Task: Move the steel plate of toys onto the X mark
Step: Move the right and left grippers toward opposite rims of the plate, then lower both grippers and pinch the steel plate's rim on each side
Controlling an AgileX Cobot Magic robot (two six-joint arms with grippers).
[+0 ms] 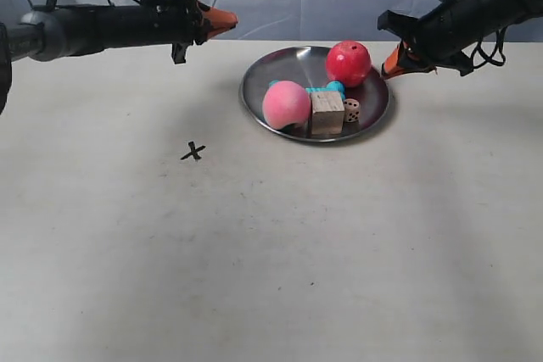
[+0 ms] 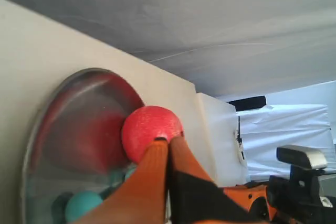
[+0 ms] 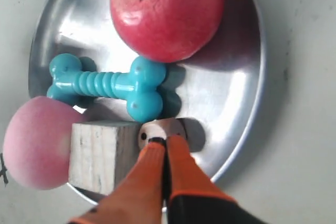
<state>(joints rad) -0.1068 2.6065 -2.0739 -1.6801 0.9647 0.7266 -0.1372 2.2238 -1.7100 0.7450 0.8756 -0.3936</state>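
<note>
Steel plate [image 1: 284, 67] status: one plate, resting on the desk [image 1: 271, 277] to the right of the X mark [image 1: 193, 152] and farther back, well apart from it. I judge the whole move is yet to do.
Done so far: nothing I can read from the layout; no gripper holds the rim.
Left to do: take the rim, bring the plate left and nearer, and set it over the cross with the toys aboard.
Near desk: one off-white surface, bare across the near stretch.
Mark count: one black cross, left of centre, uncovered.
Near row of toys: one pink ball [image 1: 286, 104] at the plate's near left, one wooden cube [image 1: 327, 113] against it, and one die [image 1: 351, 110] just right of the cube.
Far row of toys: one teal bone [image 1: 327, 88] behind the cube and one red ball [image 1: 348, 63] at the plate's far right.
Toy count: five, all inside the rim.
Right gripper [image 1: 389, 67]: closed on nothing, its tips by the plate's far right rim; they do not touch the metal.
Left gripper [image 1: 231, 17]: closed on nothing, hanging above the desk to the far left of the plate, clear of it.
Gripper count: two.
</note>
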